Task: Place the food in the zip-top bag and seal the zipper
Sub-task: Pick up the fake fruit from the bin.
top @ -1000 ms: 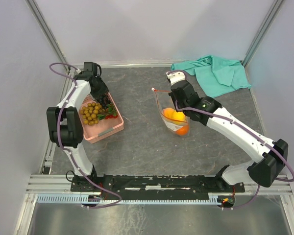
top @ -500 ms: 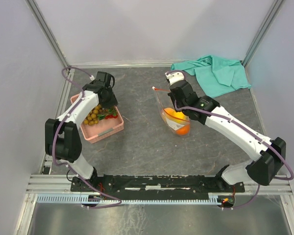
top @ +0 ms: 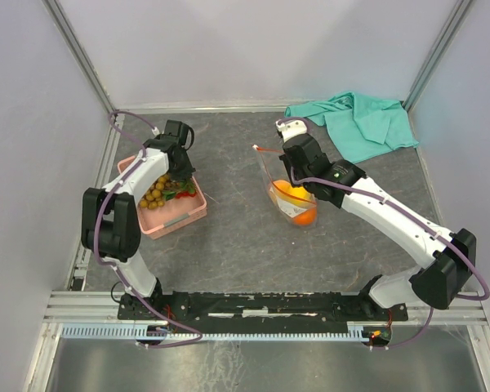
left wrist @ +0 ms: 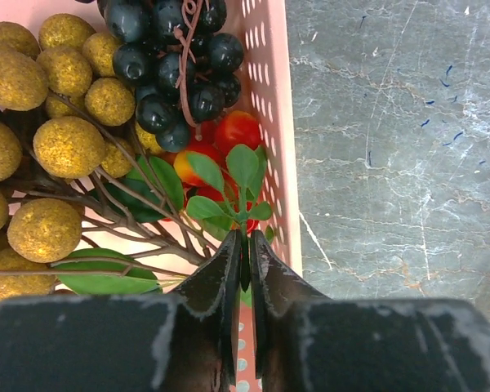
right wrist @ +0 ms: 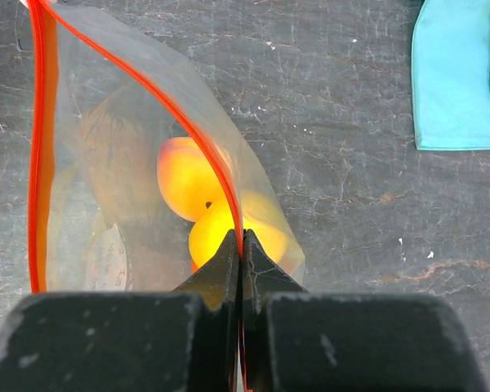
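Zip-top bag [top: 271,175] sits near the middle of the table [top: 237,237], to my right of centre, with its mouth gaping and the orange-red zipper [right wrist: 41,147] unsealed. My right gripper [right wrist: 242,245] has its fingers pressed together on one lip of that strip, holding the mouth up. Through the clear plastic I can see yellow-orange fruits [right wrist: 188,180] at the bottom, so I judge part of the loading done. The rest is in the pink basket [left wrist: 269,106] on the left: brown berries [left wrist: 65,147], dark grapes [left wrist: 167,69] and some small red fruits [left wrist: 237,129]. My left gripper [left wrist: 245,257] is down in that basket, its fingers nearly together on a leafy sprig [left wrist: 243,167] beside the red fruits. So I reckon several transfers and the sealing are yet to do. The table is grey and marbled, with a teal cloth [top: 363,122] crumpled in the far right corner; pale walls [top: 253,49] with metal framing close in the cell.
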You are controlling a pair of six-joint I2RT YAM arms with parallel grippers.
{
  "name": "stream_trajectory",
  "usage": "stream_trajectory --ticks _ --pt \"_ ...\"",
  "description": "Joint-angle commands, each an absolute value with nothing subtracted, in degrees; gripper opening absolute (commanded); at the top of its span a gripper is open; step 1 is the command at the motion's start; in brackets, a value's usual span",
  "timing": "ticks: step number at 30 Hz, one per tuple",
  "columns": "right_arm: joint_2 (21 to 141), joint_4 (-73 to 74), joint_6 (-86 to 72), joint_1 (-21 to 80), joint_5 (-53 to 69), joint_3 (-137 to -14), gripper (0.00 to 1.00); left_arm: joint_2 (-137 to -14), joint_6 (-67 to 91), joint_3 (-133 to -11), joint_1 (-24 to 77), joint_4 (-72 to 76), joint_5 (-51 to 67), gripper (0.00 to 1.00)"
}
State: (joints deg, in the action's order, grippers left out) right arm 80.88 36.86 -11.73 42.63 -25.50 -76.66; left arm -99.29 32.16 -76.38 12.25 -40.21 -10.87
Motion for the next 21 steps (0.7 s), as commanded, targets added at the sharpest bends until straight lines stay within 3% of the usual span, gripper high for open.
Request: stream_trajectory --ticks 1,3,11,21 --pt "79.84 35.51 -12.78 42.44 -26.18 -77.72 0.02 -97.22 28.90 -77.63 12.22 -38.91 -13.52 0.09" --pt "79.69 35.64 -12.24 42.37 -27.05 -77.87 0.01 -95.41 28.72 -77.27 12.28 -39.21 -14.07 0.03" --pt "79.26 34.74 -8.90 42.39 -29.07 -78.84 0.01 -86.13 28.32 -74.22 11.63 -40.34 -17.27 0.03" --pt "79.19 34.19 -8.04 42.38 -31.51 -78.79 0.01 -74.84 28.86 -69.36 9.88 -35.65 -7.26 0.03"
